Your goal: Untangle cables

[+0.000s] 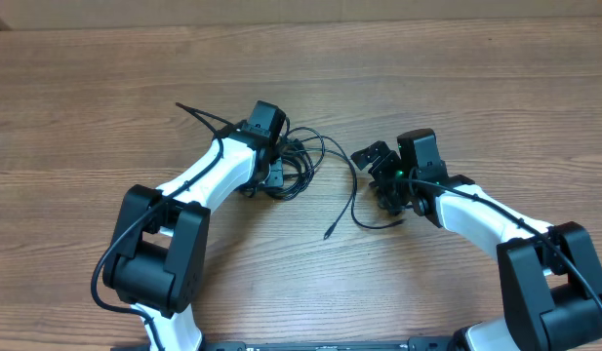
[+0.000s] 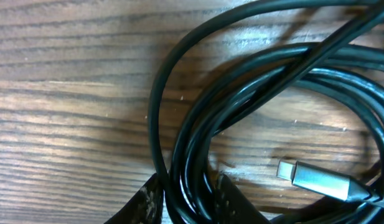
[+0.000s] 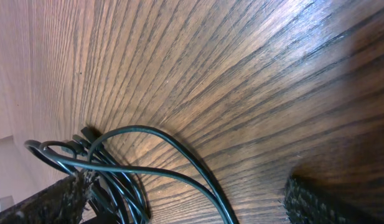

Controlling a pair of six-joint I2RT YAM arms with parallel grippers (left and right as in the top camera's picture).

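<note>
Left claw (image 2: 187, 202) pinches the cables (image 2: 179, 118), wrist angled down. Right claw (image 3: 188, 190) is spread, low over the surface (image 1: 457, 78); bare wood surrounds both.

Cables (image 1: 302, 175) amid open table (image 1: 427, 68)

Black cables (image 1: 301, 168) lie in loose loops on the wooden table (image 1: 427, 78).

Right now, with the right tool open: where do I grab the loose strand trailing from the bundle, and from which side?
Grip the strand midway along its curve, short of the plug end. There it lies beside another strand, flat on the table, clear of the bundle. Come straight down and close across it. The right tool sits right beside it.
</note>
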